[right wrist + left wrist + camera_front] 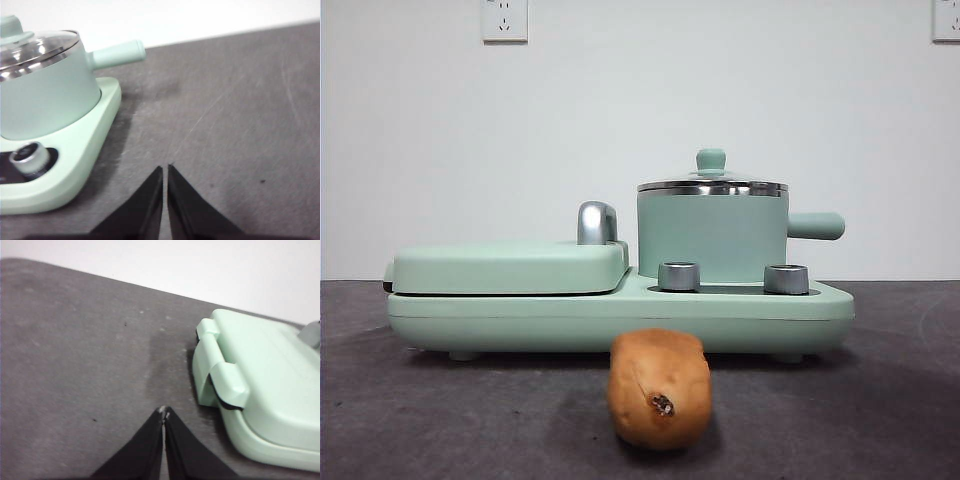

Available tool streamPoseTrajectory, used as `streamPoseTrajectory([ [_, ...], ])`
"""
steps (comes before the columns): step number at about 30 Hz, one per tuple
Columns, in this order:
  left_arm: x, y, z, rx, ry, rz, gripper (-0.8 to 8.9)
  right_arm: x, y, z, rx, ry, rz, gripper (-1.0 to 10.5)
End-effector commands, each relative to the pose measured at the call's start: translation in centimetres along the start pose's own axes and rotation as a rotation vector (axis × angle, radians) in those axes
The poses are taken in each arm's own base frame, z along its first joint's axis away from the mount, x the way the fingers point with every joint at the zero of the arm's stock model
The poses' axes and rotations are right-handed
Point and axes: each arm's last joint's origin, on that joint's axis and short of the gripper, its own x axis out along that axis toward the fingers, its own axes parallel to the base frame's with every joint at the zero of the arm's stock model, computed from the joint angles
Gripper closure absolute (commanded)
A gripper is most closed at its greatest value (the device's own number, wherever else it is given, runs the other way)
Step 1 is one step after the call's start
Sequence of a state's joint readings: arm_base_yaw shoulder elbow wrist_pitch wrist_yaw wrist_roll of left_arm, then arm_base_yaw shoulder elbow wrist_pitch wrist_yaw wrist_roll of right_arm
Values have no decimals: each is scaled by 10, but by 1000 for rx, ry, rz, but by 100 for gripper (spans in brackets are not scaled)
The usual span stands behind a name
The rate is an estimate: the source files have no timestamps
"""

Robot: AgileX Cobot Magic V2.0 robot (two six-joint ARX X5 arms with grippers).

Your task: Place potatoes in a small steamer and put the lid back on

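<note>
Far left, the left gripper [164, 412] hangs over bare dark grey table [880, 400], its two black jaws pressed tip to tip with nothing between them, just off the left end of the cooker. That end shows the flat mint-green griddle cover [270, 365] with its hinge bump, closed flat on the mint-green base [620, 312]. In the front view the griddle cover [510, 265] fills the left half of the base, and a chrome handle [597, 222] rises at its right edge.

Centre stage, near the camera: the potato [658, 388], oblong and orange-brown, lies on the table in front of the base, end-on to us, the small dark spot facing forward. It sits apart from both grippers and outside the pot.

Moving right, the small steamer [712, 238] stands upright on the right half of the base, stubby green handle [815, 225] pointing right. The lid [712, 184] is on it, steel rim seated on the pot's rim, mint knob on top. Two metal dials [679, 276] sit on the base in front of the pot.

Far right, the right gripper [165, 171] hovers over open table just beyond the base's right end, jaws closed to a thin slit, holding nothing. Its view catches the steamer [45, 95] and the glass lid [37, 47], somewhat blurred, so I can't tell what is inside.
</note>
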State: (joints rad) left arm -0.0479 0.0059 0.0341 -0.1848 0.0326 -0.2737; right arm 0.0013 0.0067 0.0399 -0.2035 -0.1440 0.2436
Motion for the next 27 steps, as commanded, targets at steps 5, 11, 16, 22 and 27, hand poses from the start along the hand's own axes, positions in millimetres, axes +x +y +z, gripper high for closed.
streamPoseTrajectory([
  [5,-8,-11,24,-111,38,-57,805,-23,15,46,97,-54,28,934],
  [11,-13,-26,58,-115,120,-157,805,-44,30,88,110,-35,58,934],
  [16,-14,-41,92,-95,189,-264,805,-51,41,118,106,20,125,934],
  [22,-9,-60,129,-78,312,-434,805,-50,56,150,58,166,345,934],
  [27,0,-73,149,-32,383,-566,805,-46,63,169,-11,254,448,934],
])
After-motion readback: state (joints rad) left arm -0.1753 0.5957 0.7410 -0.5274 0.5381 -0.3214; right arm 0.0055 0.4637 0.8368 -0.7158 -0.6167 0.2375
